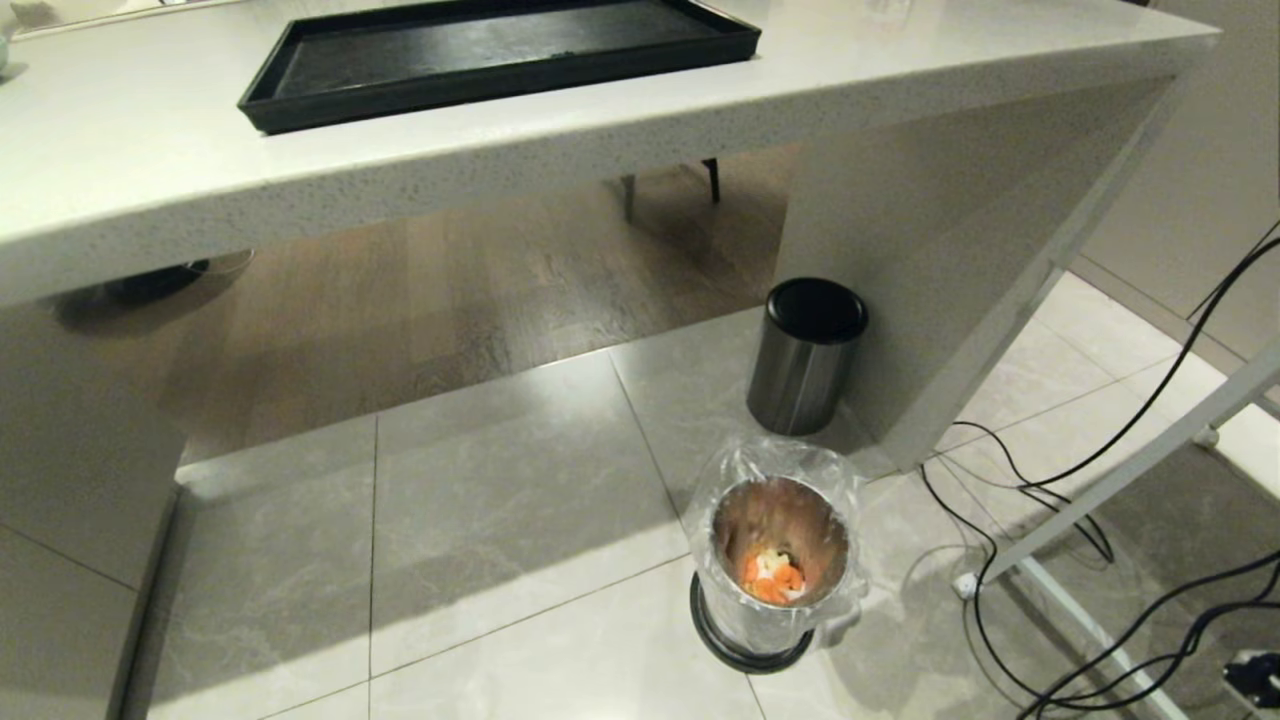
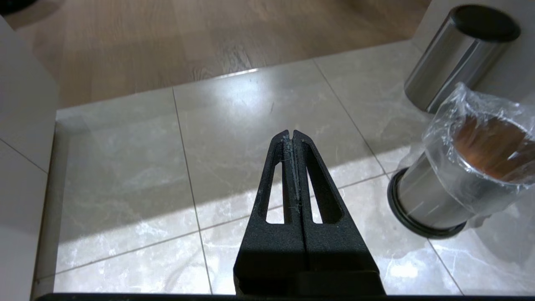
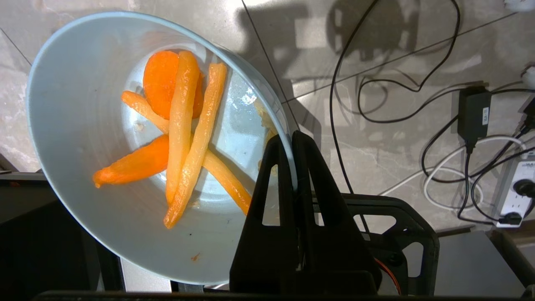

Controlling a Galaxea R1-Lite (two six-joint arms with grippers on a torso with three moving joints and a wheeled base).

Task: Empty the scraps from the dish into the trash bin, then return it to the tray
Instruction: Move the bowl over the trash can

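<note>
The right gripper, clamped on the bowl rim with scraps inside, hasn't tipped it into the bin at lower centre; the left gripper hangs shut, the tray waits upper left.

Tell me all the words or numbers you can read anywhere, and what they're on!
No text can be read.
Black power adapter: has a small white label, too small to read.
White power strip: faint marks near its top, too blurred to read.
Bowl, bin, steel cylinder and tray: no writing shows.
</note>
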